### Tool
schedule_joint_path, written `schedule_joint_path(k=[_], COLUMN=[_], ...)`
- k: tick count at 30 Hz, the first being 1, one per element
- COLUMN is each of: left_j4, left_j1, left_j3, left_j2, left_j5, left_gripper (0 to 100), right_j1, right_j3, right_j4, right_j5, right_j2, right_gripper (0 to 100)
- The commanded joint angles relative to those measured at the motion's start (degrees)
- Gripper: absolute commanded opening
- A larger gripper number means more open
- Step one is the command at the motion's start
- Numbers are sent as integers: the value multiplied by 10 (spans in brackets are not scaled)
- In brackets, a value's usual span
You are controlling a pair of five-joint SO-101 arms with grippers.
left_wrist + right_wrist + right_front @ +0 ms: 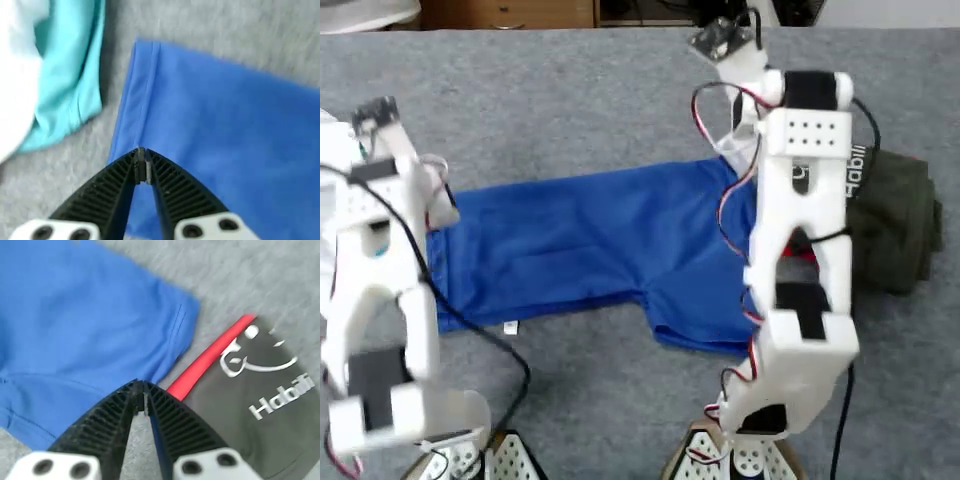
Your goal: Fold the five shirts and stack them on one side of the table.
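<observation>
the bench (pixel 570 90) is covered in grey felt-like cloth. a blue shirt (pixel 590 245) lies spread flat across its middle, one sleeve pointing toward the near edge. just past the blue shirt's sleeve end sits a folded dark green shirt (pixel 900 215), with a strip of a red shirt (pixel 210 357) showing along its edge nearest the blue one. beyond the blue shirt's hem end lie a teal shirt (pixel 70 75) and a white shirt (pixel 17 75), bunched together, close to the hem but apart from it.

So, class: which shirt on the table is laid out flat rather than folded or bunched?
The blue shirt, spread wide with a sleeve out. The dark green shirt is folded; the turquoise shirt lies bunched.
</observation>
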Motion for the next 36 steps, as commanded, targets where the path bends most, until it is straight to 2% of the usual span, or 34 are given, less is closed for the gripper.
schedule_joint_path(k=[1, 5, 9, 12, 18, 24, 30, 36], left_j4=[-61, -71, -60, -60, -60, -61, -44, 15], left_j1=[4, -4, -6, -7, -7, -43, -65, -62], left_j3=[158, 259, 310, 329, 349, 367, 348, 321], left_j2=[-131, -200, -203, -196, -192, -196, -198, -259], left_j5=[-14, -17, -36, -37, -38, -66, -95, -97], left_gripper=[18, 20, 19, 19, 19, 19, 19, 19], right_j1=[6, 9, 24, 27, 54, 58, 56, 55], right_j3=[162, 303, 407, 446, 511, 565, 550, 529], right_j4=[-74, -132, -185, -194, -278, -318, -273, -200], right_j5=[14, 11, 15, 15, 16, 17, 15, 18], right_j2=[-91, -141, -156, -157, -154, -154, -195, -344], right_gripper=[2, 2, 2, 2, 3, 3, 3, 3])
